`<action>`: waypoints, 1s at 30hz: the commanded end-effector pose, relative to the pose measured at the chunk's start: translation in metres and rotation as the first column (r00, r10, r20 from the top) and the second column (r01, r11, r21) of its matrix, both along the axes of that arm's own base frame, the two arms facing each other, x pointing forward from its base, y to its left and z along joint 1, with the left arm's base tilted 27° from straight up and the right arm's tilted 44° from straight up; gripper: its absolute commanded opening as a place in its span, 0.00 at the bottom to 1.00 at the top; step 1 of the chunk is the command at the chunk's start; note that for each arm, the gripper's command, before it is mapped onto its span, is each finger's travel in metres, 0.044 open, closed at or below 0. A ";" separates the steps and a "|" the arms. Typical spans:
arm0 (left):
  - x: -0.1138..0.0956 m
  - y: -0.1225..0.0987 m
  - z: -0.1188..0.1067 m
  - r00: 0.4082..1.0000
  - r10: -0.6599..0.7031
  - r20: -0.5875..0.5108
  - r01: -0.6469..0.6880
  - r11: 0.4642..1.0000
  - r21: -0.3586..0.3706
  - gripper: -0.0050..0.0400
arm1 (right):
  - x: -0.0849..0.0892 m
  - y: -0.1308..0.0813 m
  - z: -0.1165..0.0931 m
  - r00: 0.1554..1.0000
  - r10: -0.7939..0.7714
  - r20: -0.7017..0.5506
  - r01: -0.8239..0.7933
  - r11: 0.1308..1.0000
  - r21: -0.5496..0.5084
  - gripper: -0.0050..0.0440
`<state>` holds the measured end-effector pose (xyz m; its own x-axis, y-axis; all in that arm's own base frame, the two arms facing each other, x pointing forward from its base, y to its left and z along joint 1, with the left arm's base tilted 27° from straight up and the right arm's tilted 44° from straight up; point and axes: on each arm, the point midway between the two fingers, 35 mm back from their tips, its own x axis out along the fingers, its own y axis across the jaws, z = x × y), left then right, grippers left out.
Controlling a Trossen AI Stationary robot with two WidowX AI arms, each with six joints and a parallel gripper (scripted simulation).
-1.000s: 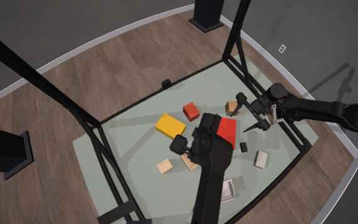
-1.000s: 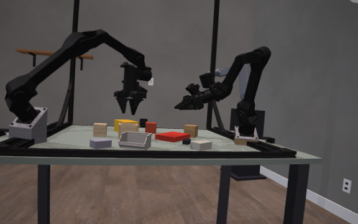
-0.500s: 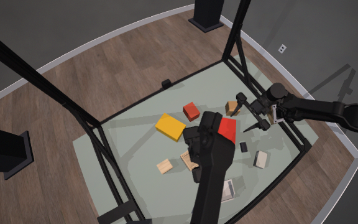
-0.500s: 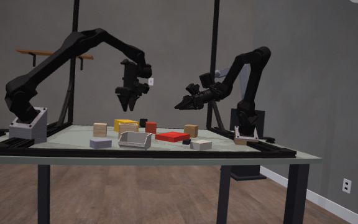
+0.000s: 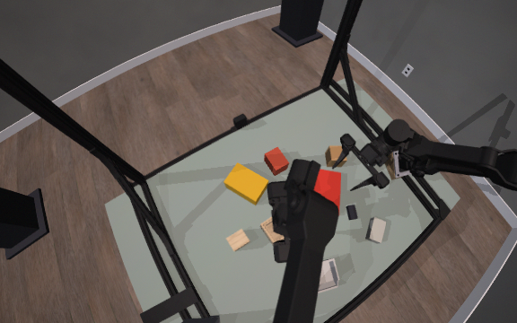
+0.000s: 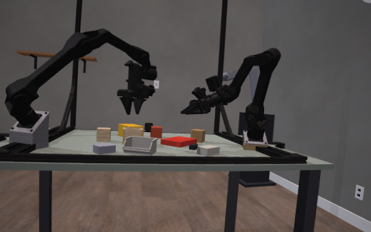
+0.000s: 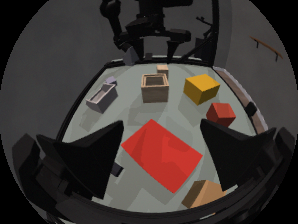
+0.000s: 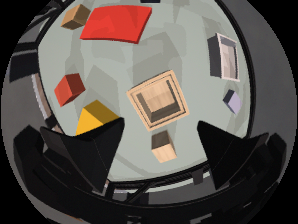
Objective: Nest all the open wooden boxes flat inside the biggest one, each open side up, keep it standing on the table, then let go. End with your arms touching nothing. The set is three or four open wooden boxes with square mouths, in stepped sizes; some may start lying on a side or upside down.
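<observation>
Placing the small wooden box (image 5: 238,240) (image 6: 104,134) (image 7: 162,68) (image 8: 164,150) first, since the move turns on it: it lies on the bench (image 5: 197,269) (image 6: 80,165) (image 7: 100,125) (image 8: 175,55), apart from the biggest box (image 5: 269,230) (image 6: 133,135) (image 7: 155,95) (image 8: 134,100), on the side toward the short edge at the right arm's end. The biggest box stands mouth up, with at least one inner box (image 8: 157,95) seated in it, by the stepped rims in the right wrist view.

Pincer state: right gripper (image 5: 278,220) (image 6: 133,113) (image 7: 150,56) (image 8: 161,121) wide, nothing between its fingers, pointing down well above both. The small box shows between and beyond the fingertips in its wrist view. Left gripper (image 5: 342,178) (image 6: 182,113) (image 7: 162,121) also wide and holding nothing, out over the opposite short edge's half; the red slab (image 5: 329,184) (image 6: 178,141) (image 7: 162,155) (image 8: 117,22) lies between it and the boxes. Right arm is clearly nearer.

Orientation: top view shows a closed wooden face on the small box; its mouth is not visible, upside down or on a side, cannot tell. No marked long axis; the squarish sides presumably set the jaw angle. Judgement: lower onto opposite sides, then turn it mouth up before nesting. Its turning is the likelier trouble than the reach.

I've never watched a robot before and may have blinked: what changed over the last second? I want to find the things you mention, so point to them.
The right gripper (image 5: 279,221) (image 6: 133,114) (image 7: 154,61) (image 8: 162,123) turned clockwise as seen from above and rose slightly. Nothing was taken hold of or let go. The left gripper (image 5: 342,178) (image 6: 183,113) (image 7: 163,124) and the things on the table (image 5: 188,233) (image 6: 69,142) (image 7: 135,115) (image 8: 185,145) show no visible change.
</observation>
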<state>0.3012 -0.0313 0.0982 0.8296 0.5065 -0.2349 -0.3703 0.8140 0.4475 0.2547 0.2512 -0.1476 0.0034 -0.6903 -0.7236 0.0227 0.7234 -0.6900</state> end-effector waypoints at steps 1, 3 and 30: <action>0.007 -0.001 0.001 1.000 -0.002 -0.026 0.002 1.000 -0.002 1.00 | -0.005 -0.001 0.000 0.999 -0.030 0.024 0.030 1.000 0.002 0.92; 0.014 -0.001 0.000 0.997 -0.003 -0.074 0.004 1.000 0.004 1.00 | -0.010 -0.001 -0.002 0.996 -0.065 0.057 0.065 0.998 0.004 0.92; 0.017 0.036 0.023 0.729 0.040 -0.684 -0.122 0.990 -0.072 1.00 | -0.088 -0.025 -0.012 0.729 -0.499 0.468 0.497 0.856 0.139 0.92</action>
